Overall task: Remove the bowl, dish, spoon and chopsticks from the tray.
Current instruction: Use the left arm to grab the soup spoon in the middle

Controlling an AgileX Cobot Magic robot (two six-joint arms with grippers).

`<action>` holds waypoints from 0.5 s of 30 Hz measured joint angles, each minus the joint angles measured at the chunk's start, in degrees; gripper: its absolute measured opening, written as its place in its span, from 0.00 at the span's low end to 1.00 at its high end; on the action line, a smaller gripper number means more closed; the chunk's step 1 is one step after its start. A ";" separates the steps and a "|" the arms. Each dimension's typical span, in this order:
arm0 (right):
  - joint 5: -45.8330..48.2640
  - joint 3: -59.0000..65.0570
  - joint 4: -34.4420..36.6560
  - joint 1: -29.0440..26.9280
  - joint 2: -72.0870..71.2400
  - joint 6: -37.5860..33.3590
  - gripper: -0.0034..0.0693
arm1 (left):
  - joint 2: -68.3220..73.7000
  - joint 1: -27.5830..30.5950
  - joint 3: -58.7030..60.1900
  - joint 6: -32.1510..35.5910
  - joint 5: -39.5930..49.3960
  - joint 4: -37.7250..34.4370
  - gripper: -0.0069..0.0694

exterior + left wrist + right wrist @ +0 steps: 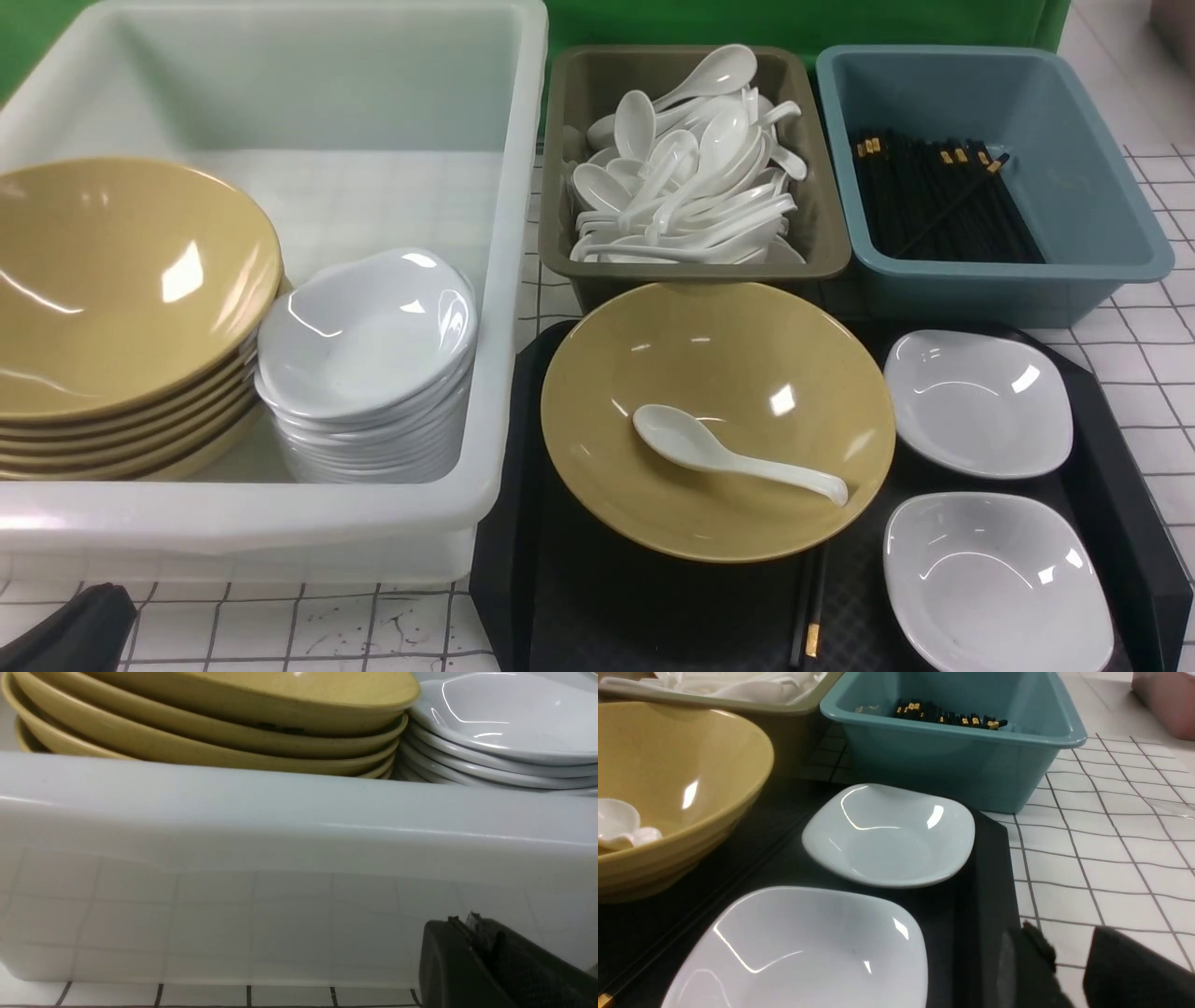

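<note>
A mustard-yellow bowl (719, 373) stands on the black tray (653, 607), with the white spoon (738, 455) lying inside it. From under the bowl's near edge the black chopsticks (810, 607) stick out, gold band toward me. Two white dishes (977, 401) (994, 583) sit on the tray's right side. My right gripper (1064, 935) is open and empty, low over the checked table just outside the tray's right rim (985, 882), beside the nearer dish (803, 952). My left gripper (462, 921) is shut and empty, in front of the white tub's near wall.
A white tub (280, 523) at left holds stacked yellow bowls (121, 308) and white dishes (364, 364). Behind the tray stand an olive bin (691, 159) full of spoons and a blue bin (990, 168) of chopsticks. Checked tabletop lies right of the tray.
</note>
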 joint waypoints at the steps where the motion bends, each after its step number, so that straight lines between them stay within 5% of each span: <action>1: 0.00 0.00 0.00 0.00 0.00 0.00 0.37 | 0.00 0.00 0.00 0.06 0.00 0.00 0.08; 15: -0.11 0.00 0.00 0.00 0.00 0.00 0.37 | 0.00 0.00 0.00 1.18 -0.13 1.28 0.08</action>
